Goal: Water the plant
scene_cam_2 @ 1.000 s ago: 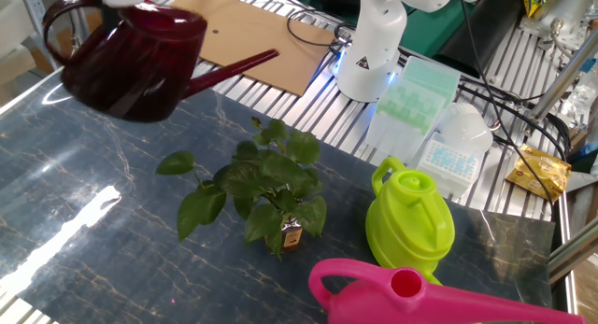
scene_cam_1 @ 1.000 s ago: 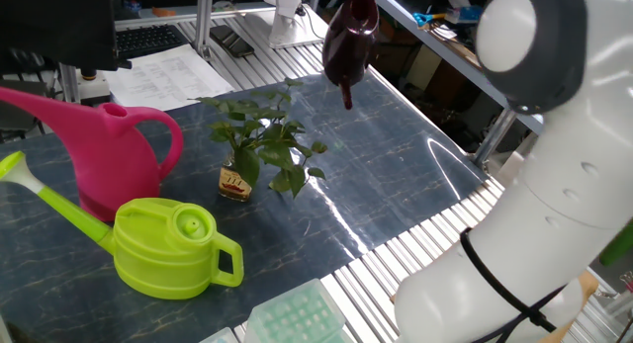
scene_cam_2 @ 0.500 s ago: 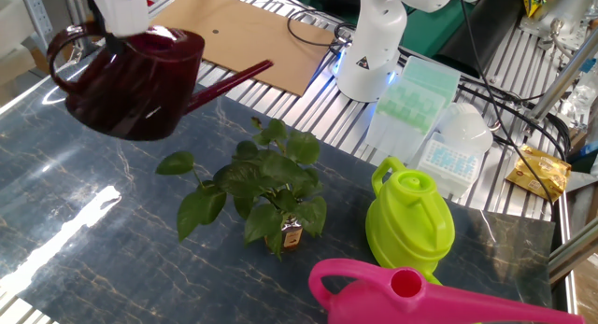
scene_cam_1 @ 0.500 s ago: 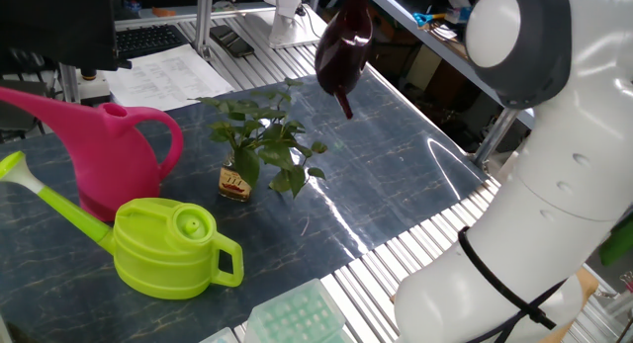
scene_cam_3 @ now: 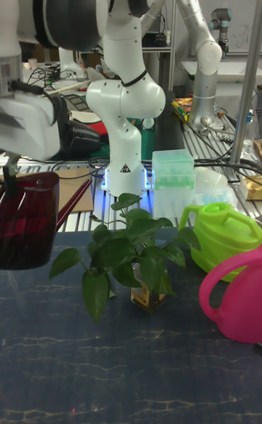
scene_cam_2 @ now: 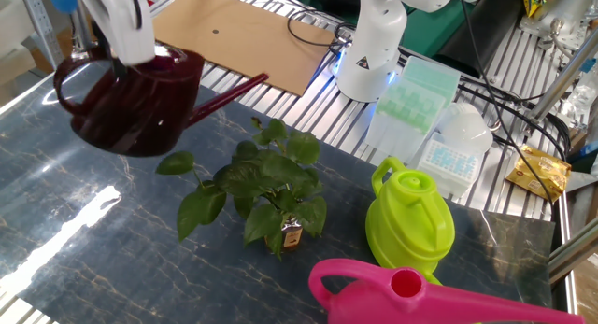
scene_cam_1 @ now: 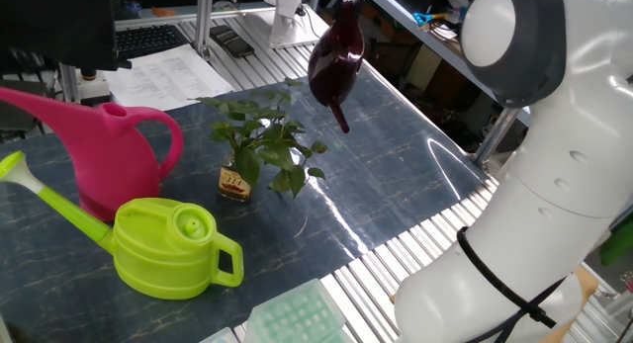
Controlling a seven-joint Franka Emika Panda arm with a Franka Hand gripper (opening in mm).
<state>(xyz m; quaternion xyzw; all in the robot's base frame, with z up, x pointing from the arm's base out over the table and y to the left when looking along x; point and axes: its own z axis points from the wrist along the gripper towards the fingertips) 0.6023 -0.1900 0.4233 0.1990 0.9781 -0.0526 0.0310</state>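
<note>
Plant (scene_cam_2: 266, 189) sits mid-table in its small glass bottle (scene_cam_2: 291, 236), leaves spread, just beside the green watering can (scene_cam_2: 409, 221) and pink watering can (scene_cam_1: 104, 150). Gripper (scene_cam_2: 117, 44) is clamped on the maroon watering can (scene_cam_2: 131, 100), held in the air beside the plant, spout (scene_cam_2: 229, 89) not yet over the leaves.

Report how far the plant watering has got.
Done: the dark maroon watering can is lifted off the table, held by the gripper. In hand: it hangs beside the leafy plant in the small glass bottle. Left: get the spout over the leaves and pour; no water shows.
</note>
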